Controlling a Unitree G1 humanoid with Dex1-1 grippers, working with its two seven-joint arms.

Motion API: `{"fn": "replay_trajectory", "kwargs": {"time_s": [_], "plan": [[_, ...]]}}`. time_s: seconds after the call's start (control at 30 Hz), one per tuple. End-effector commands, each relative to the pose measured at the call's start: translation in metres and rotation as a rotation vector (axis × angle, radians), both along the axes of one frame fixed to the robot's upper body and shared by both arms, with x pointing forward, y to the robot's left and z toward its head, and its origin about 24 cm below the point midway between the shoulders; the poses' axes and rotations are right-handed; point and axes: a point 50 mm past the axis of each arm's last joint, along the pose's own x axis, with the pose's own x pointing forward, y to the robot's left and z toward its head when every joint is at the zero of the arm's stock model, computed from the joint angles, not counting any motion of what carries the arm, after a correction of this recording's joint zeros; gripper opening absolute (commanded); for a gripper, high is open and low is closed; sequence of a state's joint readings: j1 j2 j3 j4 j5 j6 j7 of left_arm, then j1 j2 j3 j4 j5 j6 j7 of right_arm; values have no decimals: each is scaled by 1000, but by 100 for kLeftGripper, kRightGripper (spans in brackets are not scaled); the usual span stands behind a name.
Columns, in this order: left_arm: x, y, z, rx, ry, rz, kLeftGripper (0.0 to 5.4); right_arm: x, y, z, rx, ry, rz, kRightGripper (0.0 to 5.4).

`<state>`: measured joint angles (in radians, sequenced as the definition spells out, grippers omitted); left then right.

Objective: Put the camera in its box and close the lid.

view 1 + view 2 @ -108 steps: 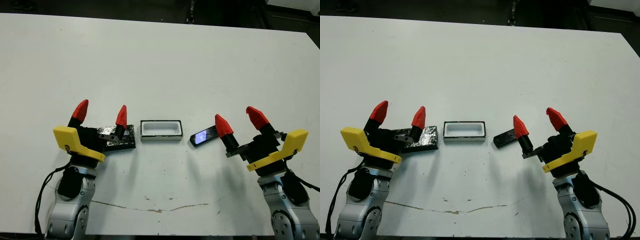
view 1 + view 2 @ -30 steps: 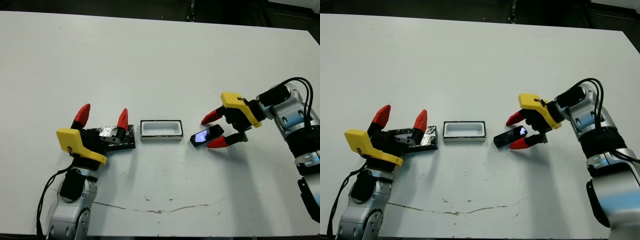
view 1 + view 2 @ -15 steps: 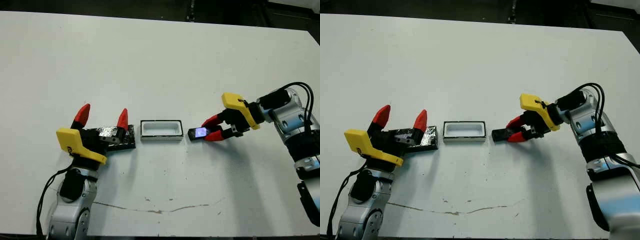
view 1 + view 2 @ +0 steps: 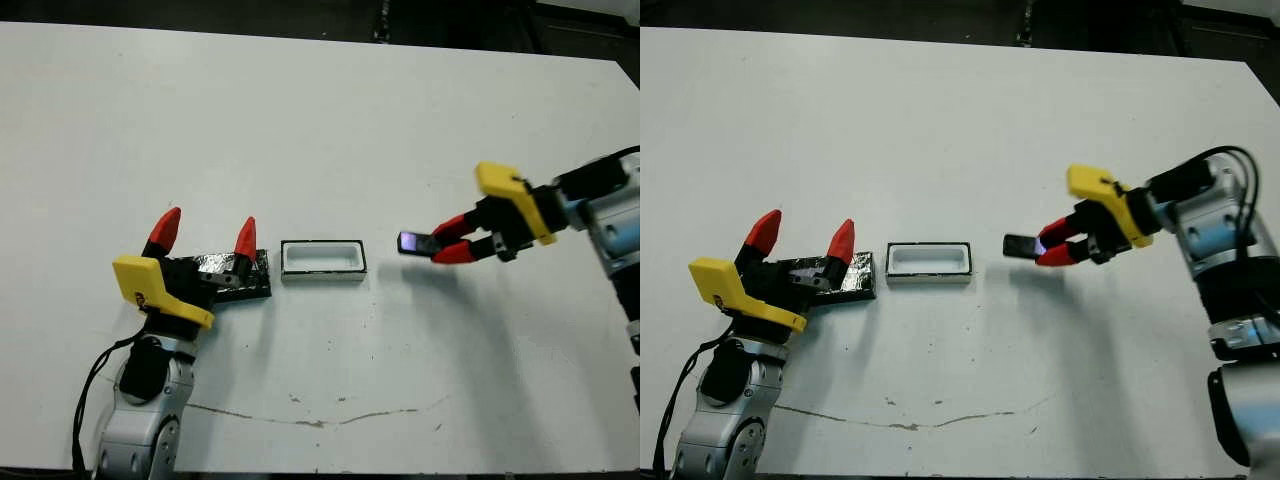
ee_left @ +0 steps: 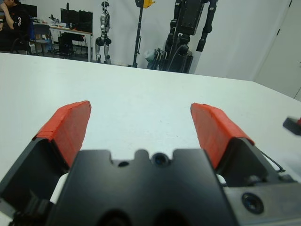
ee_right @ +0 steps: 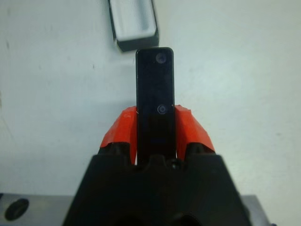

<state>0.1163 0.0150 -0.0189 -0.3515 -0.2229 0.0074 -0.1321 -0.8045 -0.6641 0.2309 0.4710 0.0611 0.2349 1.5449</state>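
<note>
The slim black camera [image 4: 411, 242] hangs above the table, held at one end by my right gripper [image 4: 449, 246], which is shut on it. In the right wrist view the camera [image 6: 154, 84] sticks out between the two red fingertips, pointing toward the box [image 6: 132, 23]. The box [image 4: 322, 260] is a shallow tray, white inside with a dark rim, resting on the table left of the camera. The black glinting lid [image 4: 236, 275] lies flat just left of the box. My left gripper [image 4: 205, 231] hovers open over the lid with nothing between its fingers.
A thin crack line [image 4: 320, 415] runs along the white table near its front edge. In the left wrist view, a person [image 5: 14, 23] sits at desks beyond the table, and robot stands [image 5: 186, 33] line the far wall.
My right gripper closed on the camera, then lifted it off the table and drew it right, away from the box. The left arm, lid and box stayed put.
</note>
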Motion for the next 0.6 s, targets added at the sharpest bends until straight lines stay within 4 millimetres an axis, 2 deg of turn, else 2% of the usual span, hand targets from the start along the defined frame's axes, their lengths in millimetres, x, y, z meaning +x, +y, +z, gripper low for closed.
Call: {"fn": "replay_trajectory", "kwargs": {"time_s": [0.03,0.13,0.23,0.37,0.6], "plan": [[-1,1,-1,10,8,8,540,1,-8,9,96,-31,-42,164],[-1,1,0,19,5,6,540,1,-4,6,189,-57,-58,164],[-1,1,0,22,0,3,540,2,11,0,272,-10,-65,164],[-1,0,0,20,1,0,540,4,36,-3,289,-4,-14,164],[-1,1,1,20,-7,0,540,16,75,-19,274,15,26,164]]}}
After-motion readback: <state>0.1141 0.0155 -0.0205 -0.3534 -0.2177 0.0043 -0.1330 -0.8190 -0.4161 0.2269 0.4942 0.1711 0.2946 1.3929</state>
